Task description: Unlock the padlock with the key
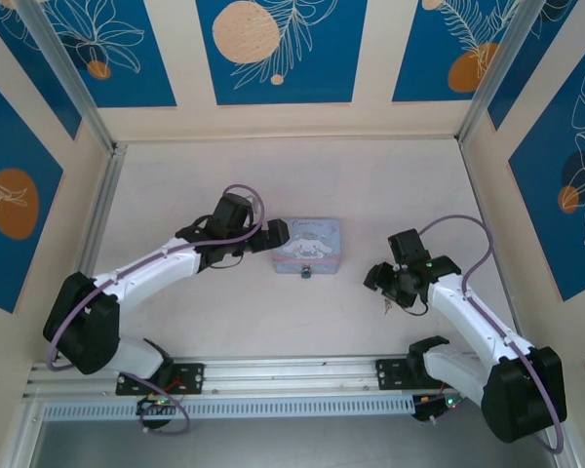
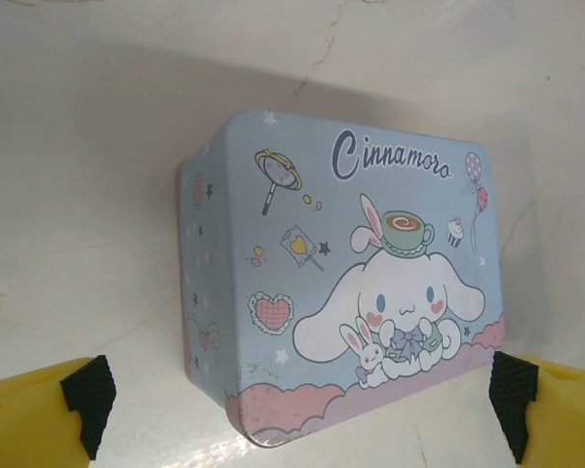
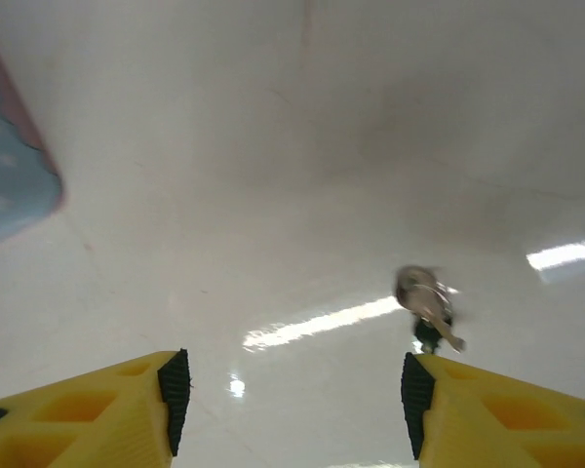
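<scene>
Two white arms rise from the bottom edge of the overhead frame over a pale bench (image 1: pixel 390 180). The left arm (image 1: pixel 146 268) reaches up and right, and the right arm (image 1: pixel 473 317) reaches up and left.

A pale blue cartoon tin (image 1: pixel 309 242) sits at mid-frame. The left end effector (image 1: pixel 273 234) is at its left edge, though contact cannot be told from above. In the left wrist view this end effector (image 2: pixel 297 390) is spread wide. Its yellow fingers (image 2: pixel 39 405) sit in the lower corners, the tin (image 2: pixel 351 292) lies between and beyond them, and neither pad touches it.

The right end effector (image 1: pixel 390 288) hangs right of centre, well apart from the tin. Its jaws (image 3: pixel 292 390) are spread and grip nothing.

The padlock (image 1: pixel 305 274) is a small dark shape against the lower edge of the tin, well left of the right end effector.

The key (image 1: pixel 386 306) lies on the bench just below the right end effector. In the right wrist view the key (image 3: pixel 426 300) is blurred and sits just past the tip of the right-hand finger, outside the gap.
</scene>
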`<act>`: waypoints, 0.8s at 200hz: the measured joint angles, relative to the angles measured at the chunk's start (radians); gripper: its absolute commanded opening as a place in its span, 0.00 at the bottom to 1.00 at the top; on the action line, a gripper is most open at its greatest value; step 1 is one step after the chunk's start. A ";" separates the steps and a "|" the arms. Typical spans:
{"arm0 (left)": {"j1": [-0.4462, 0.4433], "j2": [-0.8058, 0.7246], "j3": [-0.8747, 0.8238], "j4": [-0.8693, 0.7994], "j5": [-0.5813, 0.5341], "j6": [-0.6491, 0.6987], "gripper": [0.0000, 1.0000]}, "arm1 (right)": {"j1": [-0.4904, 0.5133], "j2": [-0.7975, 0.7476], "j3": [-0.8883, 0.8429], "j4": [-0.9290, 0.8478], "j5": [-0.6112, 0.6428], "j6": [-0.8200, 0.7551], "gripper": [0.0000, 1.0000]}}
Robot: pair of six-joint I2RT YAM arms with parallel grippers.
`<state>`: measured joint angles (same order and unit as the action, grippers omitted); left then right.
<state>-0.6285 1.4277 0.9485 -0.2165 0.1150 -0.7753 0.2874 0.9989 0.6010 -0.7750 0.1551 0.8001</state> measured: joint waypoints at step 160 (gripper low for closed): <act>0.000 0.000 -0.001 0.009 0.046 0.000 1.00 | 0.000 0.150 -0.016 0.004 0.071 0.084 0.54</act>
<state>-0.6285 1.4277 0.9478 -0.2073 0.1608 -0.7753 0.2874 1.1484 0.5854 -0.7708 0.2256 0.8837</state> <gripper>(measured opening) 0.999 0.550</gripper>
